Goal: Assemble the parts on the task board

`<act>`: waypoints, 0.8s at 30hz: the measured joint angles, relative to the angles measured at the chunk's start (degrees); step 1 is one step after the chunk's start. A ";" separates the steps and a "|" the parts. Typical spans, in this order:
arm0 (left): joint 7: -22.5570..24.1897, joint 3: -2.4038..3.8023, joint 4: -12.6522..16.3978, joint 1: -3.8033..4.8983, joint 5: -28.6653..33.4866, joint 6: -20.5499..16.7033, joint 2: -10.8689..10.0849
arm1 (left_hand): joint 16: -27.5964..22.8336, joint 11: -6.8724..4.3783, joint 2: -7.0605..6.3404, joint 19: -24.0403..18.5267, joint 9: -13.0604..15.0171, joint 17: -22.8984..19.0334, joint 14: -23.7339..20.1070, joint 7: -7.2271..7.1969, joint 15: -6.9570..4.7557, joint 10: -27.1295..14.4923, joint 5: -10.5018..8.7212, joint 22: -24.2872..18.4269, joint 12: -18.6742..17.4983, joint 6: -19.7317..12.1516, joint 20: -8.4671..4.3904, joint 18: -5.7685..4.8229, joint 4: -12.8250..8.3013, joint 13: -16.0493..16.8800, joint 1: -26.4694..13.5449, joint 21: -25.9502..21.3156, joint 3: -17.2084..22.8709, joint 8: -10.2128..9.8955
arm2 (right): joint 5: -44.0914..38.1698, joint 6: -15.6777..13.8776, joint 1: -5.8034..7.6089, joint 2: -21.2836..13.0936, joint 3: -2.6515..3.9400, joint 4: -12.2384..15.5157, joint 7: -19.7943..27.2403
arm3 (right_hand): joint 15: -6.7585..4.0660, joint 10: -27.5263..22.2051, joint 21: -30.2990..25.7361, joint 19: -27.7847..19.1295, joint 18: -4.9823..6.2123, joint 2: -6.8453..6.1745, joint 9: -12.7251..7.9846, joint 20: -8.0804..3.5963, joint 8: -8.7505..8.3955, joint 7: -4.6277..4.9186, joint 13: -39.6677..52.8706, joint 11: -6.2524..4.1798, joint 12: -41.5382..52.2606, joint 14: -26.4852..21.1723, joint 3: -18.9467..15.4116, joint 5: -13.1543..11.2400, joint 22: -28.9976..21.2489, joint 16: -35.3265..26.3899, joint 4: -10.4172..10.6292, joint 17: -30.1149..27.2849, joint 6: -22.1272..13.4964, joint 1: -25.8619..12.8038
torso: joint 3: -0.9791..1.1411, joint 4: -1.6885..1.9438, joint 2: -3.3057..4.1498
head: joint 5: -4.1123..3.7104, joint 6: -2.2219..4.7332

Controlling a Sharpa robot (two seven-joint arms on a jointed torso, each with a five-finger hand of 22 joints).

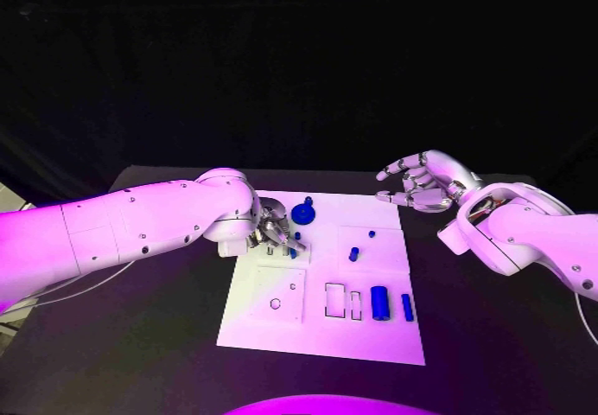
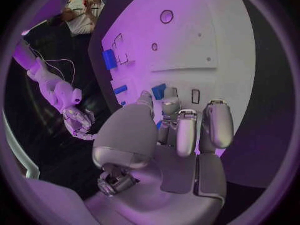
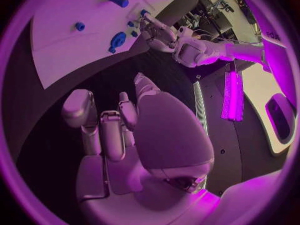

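Nearest the robot, two blue bars are lying side by side on the near edge of the white task board, just beside a pair of rectangular slots that are standing empty; a hexagonal hole is sitting open to their left. None of these is being touched, so the likeliest trouble here is an arm sweeping low across the bench and knocking the bars off line or off the board.

Further in, the left hand is hanging low over the far left part of the board with its fingers curled downward around a small blue part. In the left wrist view the fingertips are crowding a blue piece next to a small slot, but I cannot tell whether they are actually pinching it or only resting beside it. If the hold is shallow, the part could tip or slide while it is being seated, and the fingers are hiding the slot, so a misaligned push could jam it. A short blue peg standing just to the right is close enough to be bumped.

Beyond that, a round blue knob-like part is sitting near the far edge of the board, close behind the left hand, and a lift of the wrist could clip it.

Farthest out, the right hand is hovering off the board's far right corner, fingers partly curled and holding nothing.
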 measured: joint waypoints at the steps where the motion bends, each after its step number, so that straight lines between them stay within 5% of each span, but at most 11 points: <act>1: 0.01 -0.01 -0.04 0.00 0.08 0.00 0.02 | 0.00 0.00 -0.09 0.00 0.06 0.00 0.00 0.00 0.00 0.00 0.00 0.00 0.00 0.00 0.00 0.00 0.04 0.05 0.31 0.00 0.02 0.00 | -0.01 0.00 0.00 0.01 0.00 0.00 0.00 | 0.00 0.00 0.00 0.00 0.00 0.00 0.00 0.00 0.00 0.00 0.00 0.00 0.00 0.00 0.00 0.00 0.00 0.00 0.00 0.00 0.00 0.00 | 0.00 -0.01 0.00 | -0.01 -0.01; 16: 0.16 -0.16 -0.62 -0.01 0.86 0.01 0.31 | 0.00 -0.21 1.20 0.00 0.47 0.00 0.00 -0.20 0.00 -0.20 0.00 0.25 0.00 -0.20 0.00 0.00 0.02 0.30 3.60 0.00 1.94 -0.53 | -0.10 0.03 0.00 0.05 0.00 0.06 -0.04 | 0.00 0.00 0.00 0.00 0.00 0.00 0.06 0.00 0.00 0.00 0.09 0.00 0.00 0.00 0.00 0.00 0.00 0.00 0.00 0.04 0.00 0.00 | 0.03 -0.03 0.00 | -0.26 -0.12; 24: 0.37 -0.16 -0.71 0.08 1.22 0.03 0.31 | 0.00 -0.41 0.91 -0.22 0.84 0.02 0.00 -0.19 -0.41 -0.41 -0.11 0.52 -0.58 -0.20 -0.21 0.01 0.11 0.38 8.11 0.00 6.63 -1.42 | -0.12 0.04 0.00 0.07 0.00 0.06 -0.06 | 0.00 0.00 0.00 0.00 0.00 0.00 0.06 0.00 0.00 0.00 0.09 0.00 0.00 0.00 0.00 0.00 0.00 0.00 0.00 0.03 0.00 0.00 | -0.01 -0.02 -0.02 | -0.36 -0.13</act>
